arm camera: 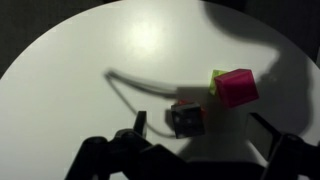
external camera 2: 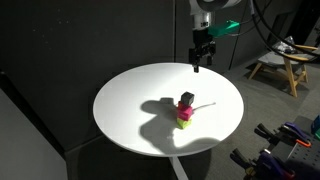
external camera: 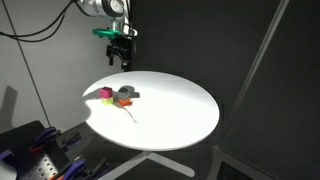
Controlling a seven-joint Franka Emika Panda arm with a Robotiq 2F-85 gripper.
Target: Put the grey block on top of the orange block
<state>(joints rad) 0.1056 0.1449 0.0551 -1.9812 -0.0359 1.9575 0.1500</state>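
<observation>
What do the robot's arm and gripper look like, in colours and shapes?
The gripper is black, with two slim dark fingers. Just above it sits a bright green part. The arm link over that is rounded and pale, white or light grey. A black cable loops toward it. No markings are readable.

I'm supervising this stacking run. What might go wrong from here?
The grey block sits close beside the magenta block, so the fingers of the open gripper may knock the magenta one when descending. The thin line by the blocks is only a shadow and can't snag. The orange block barely shows, so alignment could be off.
</observation>
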